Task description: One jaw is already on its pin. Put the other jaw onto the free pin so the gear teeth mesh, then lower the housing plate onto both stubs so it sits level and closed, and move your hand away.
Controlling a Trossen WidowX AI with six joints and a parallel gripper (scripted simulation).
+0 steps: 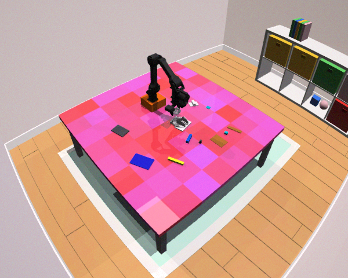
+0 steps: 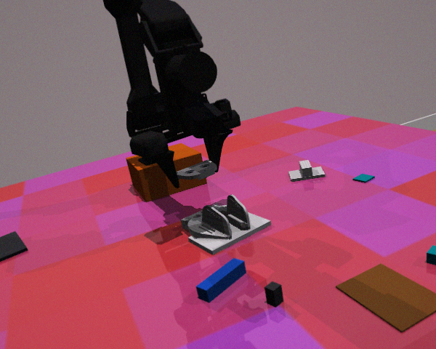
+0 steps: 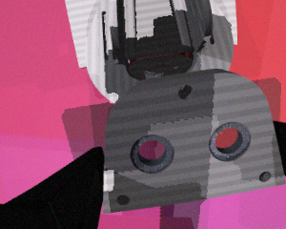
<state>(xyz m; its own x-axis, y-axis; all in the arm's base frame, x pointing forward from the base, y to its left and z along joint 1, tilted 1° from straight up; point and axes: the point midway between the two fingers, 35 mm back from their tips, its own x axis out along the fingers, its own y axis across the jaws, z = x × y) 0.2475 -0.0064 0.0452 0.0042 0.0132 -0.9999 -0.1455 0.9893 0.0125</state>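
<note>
The housing plate, grey with two ringed holes, is clamped by its sides in my gripper. It hangs above the table, behind and higher than the white base. The two grey jaws, one on the left and one on the right, are on the base side by side with upright fins. Their rear parts reach toward the base's back edge. In the wrist view the plate's front edge overlaps them. Pins, stubs and tooth mesh cannot be made out.
A white stand is behind right. A blue bar and a black block lie in front of the base. A brown sheet is front right, a dark sheet left.
</note>
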